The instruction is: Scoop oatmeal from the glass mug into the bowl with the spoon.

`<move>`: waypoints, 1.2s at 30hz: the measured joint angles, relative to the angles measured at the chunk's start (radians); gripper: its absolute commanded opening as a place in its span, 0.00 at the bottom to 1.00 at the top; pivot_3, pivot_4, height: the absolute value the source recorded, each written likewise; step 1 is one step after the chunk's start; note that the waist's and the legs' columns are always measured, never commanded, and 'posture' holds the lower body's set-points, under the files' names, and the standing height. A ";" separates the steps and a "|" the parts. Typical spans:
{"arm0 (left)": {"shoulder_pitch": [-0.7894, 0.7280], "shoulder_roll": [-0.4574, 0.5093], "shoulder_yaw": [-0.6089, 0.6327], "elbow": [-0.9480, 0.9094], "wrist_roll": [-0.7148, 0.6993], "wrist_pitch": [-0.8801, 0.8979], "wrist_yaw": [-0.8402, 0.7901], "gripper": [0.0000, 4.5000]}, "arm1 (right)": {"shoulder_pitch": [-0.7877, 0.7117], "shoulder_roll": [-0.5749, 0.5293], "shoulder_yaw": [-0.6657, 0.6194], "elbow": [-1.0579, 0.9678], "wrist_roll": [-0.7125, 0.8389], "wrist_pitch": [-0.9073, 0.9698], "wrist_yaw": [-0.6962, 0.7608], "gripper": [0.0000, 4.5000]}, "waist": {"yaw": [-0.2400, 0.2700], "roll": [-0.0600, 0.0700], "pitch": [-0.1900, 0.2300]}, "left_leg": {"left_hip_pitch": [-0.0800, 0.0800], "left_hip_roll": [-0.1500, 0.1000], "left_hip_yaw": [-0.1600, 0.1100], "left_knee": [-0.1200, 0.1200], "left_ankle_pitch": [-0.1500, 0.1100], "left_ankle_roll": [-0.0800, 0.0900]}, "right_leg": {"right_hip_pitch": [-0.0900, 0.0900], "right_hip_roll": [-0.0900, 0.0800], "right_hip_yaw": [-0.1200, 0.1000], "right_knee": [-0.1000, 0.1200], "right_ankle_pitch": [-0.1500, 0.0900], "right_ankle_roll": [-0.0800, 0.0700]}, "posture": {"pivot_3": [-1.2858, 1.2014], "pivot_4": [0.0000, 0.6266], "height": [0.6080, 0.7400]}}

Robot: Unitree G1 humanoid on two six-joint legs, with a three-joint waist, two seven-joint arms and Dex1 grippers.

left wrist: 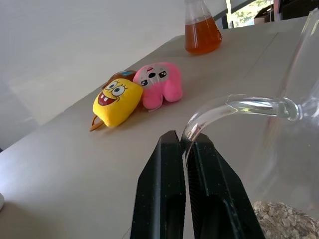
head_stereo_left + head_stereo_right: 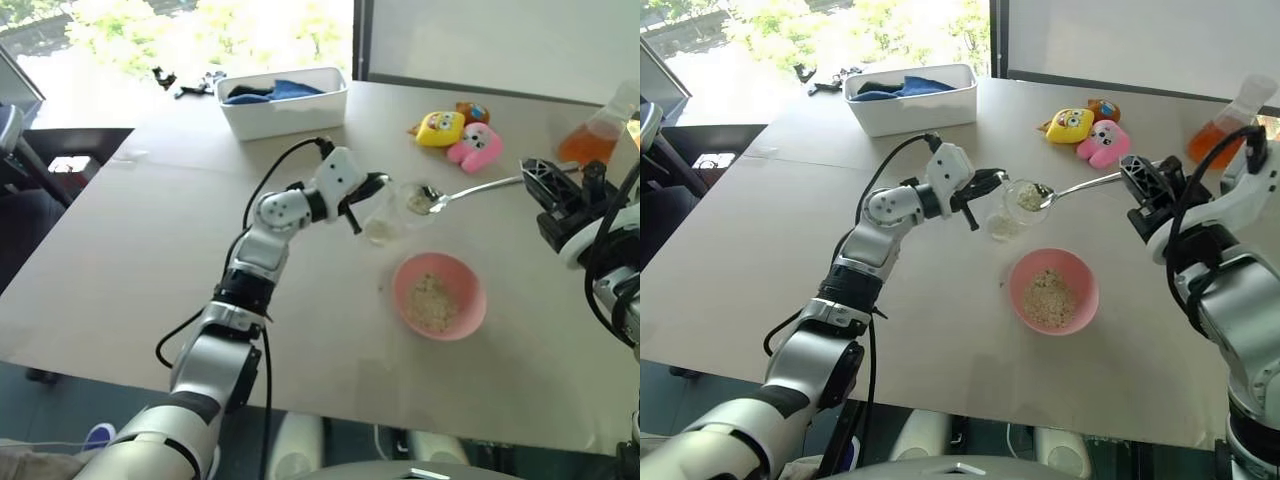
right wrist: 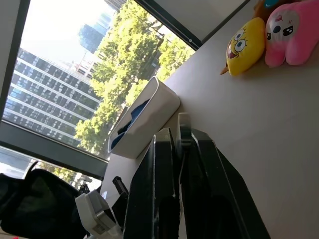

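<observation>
Head views: Right now the left gripper (image 2: 362, 200), pinched on the handle, holds the small clear glass mug (image 2: 388, 216) tilted above the tabletop (image 2: 150, 250), mouth toward the right arm; a little pale flaky oatmeal (image 2: 380, 230) lies inside.
Spoon: the right gripper (image 2: 1132, 178) is clamped on the handle end of the slim silver metal spoon (image 2: 1080, 186), whose loaded tip sits at the mug's mouth.
Bowl: the small round pink plastic bowl (image 2: 1054, 290) stands near, below the mug, already holding a heap of oatmeal.
Risk: flakes would likely fall on the tabletop short of the bowl if the spoon tilts or knocks the glass rim on the way across.
Room: bare tabletop surrounds the bowl; the near edge is close behind it. The white rectangular tub (image 2: 285, 100), the yellow and pink plush toys (image 2: 456, 136) and the orange-liquid flask (image 2: 597, 130) stand well apart.
Left wrist view: black fingers (image 1: 159, 194) closed on the curved glass handle; a slip would drop the mug.
Right wrist view: fingers (image 3: 149, 199) shut tight around the spoon handle.
</observation>
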 measured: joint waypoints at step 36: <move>-0.147 -0.063 -0.047 0.241 0.051 -0.273 -0.100 0.01 | 0.378 -0.013 -0.107 -0.170 0.000 -0.199 0.172 0.00 | 0.002 0.000 0.000 | 0.001 0.000 -0.001 0.002 0.000 0.000 | 0.003 0.002 0.002 0.000 0.001 0.001 | 0.52 0.24 1.00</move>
